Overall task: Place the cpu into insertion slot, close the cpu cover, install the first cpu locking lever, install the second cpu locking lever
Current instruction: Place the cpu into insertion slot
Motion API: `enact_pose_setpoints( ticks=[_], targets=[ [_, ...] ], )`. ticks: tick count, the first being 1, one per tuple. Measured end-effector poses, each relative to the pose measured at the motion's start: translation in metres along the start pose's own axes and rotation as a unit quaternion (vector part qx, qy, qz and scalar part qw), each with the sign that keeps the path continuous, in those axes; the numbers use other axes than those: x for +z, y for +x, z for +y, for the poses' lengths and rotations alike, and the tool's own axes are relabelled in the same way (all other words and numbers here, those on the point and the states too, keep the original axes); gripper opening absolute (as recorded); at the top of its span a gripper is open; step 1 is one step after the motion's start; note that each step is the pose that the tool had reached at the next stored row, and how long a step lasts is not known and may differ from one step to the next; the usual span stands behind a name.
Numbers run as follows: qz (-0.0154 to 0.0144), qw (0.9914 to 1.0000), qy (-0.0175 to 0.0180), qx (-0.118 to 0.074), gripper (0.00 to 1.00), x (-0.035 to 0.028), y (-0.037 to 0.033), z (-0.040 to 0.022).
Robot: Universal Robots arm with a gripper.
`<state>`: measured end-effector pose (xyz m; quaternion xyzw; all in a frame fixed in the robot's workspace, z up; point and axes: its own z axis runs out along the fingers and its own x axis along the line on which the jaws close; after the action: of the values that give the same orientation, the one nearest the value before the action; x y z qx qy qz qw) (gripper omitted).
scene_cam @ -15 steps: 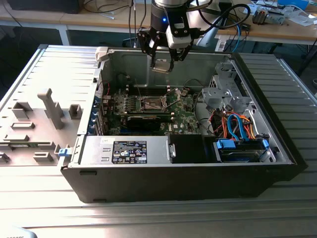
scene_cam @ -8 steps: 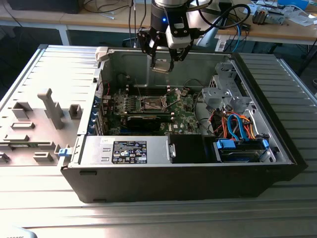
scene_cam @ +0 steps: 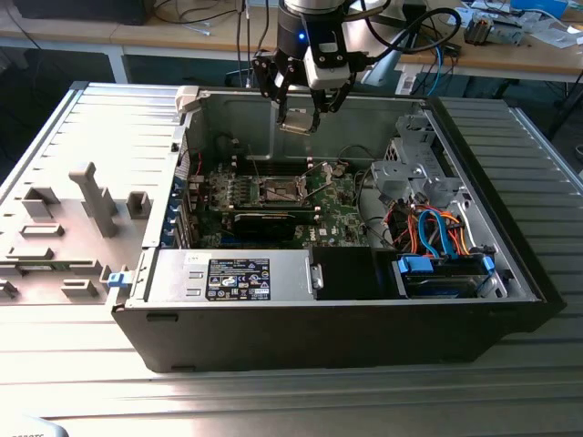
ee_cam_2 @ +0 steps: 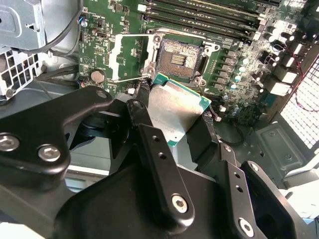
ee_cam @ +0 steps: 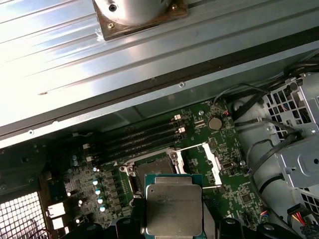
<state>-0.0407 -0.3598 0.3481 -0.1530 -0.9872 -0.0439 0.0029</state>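
A ribbed metal tabletop (scene_cam: pixel 301 401) carries an open case (scene_cam: pixel 346 319), with cluttered benches behind. At the exterior view's left lies the side panel (scene_cam: pixel 109 137), with grey blocks (scene_cam: pixel 96 196) standing on it. Over the middle of the case, well above the board (scene_cam: pixel 337 214), hangs the hand (scene_cam: pixel 299 116). It is clamped on the cpu (scene_cam: pixel 296 121), with one finger on each of two opposite edges and the metal top facing up in both wrist views. The slot (ee_cam_2: pixel 178 57) lies bare just past the chip, and the cover (ee_cam_2: pixel 117 50) is swung open beside it. To the exterior view's right sit blue and orange cables (scene_cam: pixel 437 228). The cpu looks light, thin and stiff. Its smooth lid is likely slippery and its underside delicate, so the edges seem the right place to hold it, and kept level.
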Motion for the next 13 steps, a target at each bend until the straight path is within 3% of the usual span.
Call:
enact_pose_setpoints(
  ticks=[13],
  targets=[
    [-0.0007,0.99997,-0.0001,0.008,0.54,0.0000,0.0000,0.0000]
  ],
)
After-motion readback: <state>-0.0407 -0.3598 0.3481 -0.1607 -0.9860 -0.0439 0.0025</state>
